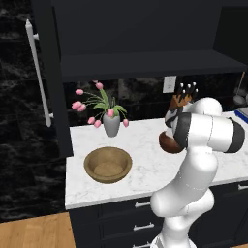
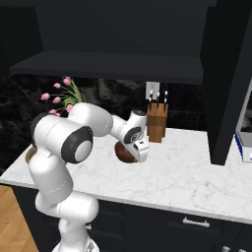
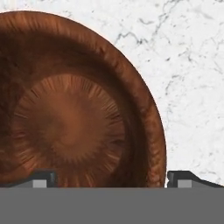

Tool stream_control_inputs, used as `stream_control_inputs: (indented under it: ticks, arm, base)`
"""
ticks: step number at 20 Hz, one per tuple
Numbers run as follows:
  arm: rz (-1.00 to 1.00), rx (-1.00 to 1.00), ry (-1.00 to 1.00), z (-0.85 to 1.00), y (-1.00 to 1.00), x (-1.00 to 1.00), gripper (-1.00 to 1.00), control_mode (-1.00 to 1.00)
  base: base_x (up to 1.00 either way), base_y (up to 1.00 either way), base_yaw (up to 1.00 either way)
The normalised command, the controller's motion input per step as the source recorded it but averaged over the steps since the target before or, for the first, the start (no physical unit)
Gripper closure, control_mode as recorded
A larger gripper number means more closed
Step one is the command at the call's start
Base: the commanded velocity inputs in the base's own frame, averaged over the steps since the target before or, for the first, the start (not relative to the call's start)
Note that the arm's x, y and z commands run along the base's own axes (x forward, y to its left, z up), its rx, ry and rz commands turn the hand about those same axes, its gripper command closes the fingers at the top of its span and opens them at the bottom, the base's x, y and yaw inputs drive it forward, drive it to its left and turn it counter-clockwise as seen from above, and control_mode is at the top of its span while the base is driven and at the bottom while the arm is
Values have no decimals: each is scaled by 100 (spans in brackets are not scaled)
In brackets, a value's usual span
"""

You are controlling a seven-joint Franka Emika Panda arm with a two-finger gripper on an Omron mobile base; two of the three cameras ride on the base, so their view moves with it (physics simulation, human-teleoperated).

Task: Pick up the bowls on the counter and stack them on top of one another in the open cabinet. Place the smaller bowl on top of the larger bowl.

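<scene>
No text, label, brand, number or sign can be read in any of the views.

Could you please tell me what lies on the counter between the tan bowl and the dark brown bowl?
Nothing: in the left base view, only bare white counter separates the larger bowl from the smaller bowl. The flower vase stands farther back, beyond that stretch.
</scene>
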Motion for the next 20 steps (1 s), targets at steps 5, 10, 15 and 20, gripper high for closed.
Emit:
stream_control_inputs:
  ticks: [5, 10, 15, 20]
  arm:
    - [0, -1, 0, -7, 0, 0, 100, -100]
    - [0, 0, -1, 0, 0, 0, 100, -100]
    - [0, 0, -5, 6, 2, -17, 100, -100]
    - [2, 0, -21, 53, 25, -61, 100, -100]
  base:
    - [0, 0, 0]
    - [0, 0, 0]
    - [0, 0, 0]
    - [0, 0, 0]
